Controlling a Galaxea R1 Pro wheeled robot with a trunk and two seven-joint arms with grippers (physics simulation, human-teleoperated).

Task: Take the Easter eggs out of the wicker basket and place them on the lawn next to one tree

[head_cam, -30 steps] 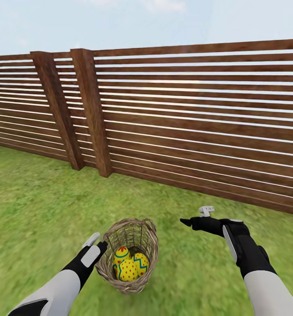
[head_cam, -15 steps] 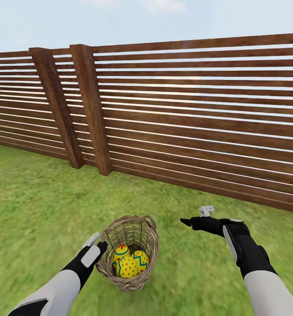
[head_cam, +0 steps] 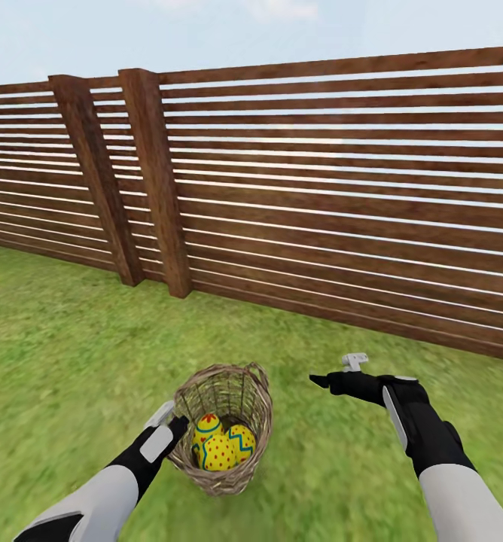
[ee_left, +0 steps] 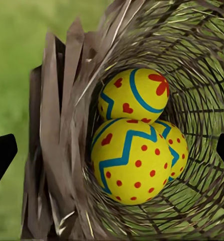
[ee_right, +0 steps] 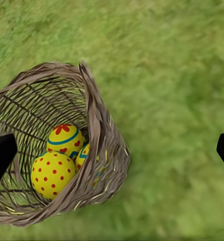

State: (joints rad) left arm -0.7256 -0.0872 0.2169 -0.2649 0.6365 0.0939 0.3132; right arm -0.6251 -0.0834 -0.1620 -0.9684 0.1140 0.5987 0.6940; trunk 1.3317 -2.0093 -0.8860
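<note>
A: A green lawn (head_cam: 71, 354) is seen, with a brown wooden fence (head_cam: 319, 211) behind it and pale sky above.

B: Where are the eggs kept?

A: The three eggs (head_cam: 220, 446) are piled in the bottom of the wicker basket (head_cam: 257, 406), which is leaned over on the grass. Red dots, red hearts and blue zigzags are painted on the yellow shells. In the left wrist view, the egg with the zigzag (ee_left: 129, 163) is lying nearest the open mouth.

B: And the arms?

A: The left gripper (head_cam: 164, 418) is held right at the basket's rim, touching it or nearly so. Its fingers are spread apart and nothing is held between them. The right gripper (head_cam: 340, 372) is kept a little way off, above the grass beside the basket. It is spread wide too, and it is empty.

B: So which step is being done?

A: It looks like the very first one: an egg is about to be picked out. Nothing has been taken from the basket yet, and no tree can be seen here.

B: What is needed next?

A: The left gripper should probably be pushed into the basket's mouth, placed around the nearest egg and closed softly. The basket may get nudged, so a slow reach is called for.
</note>
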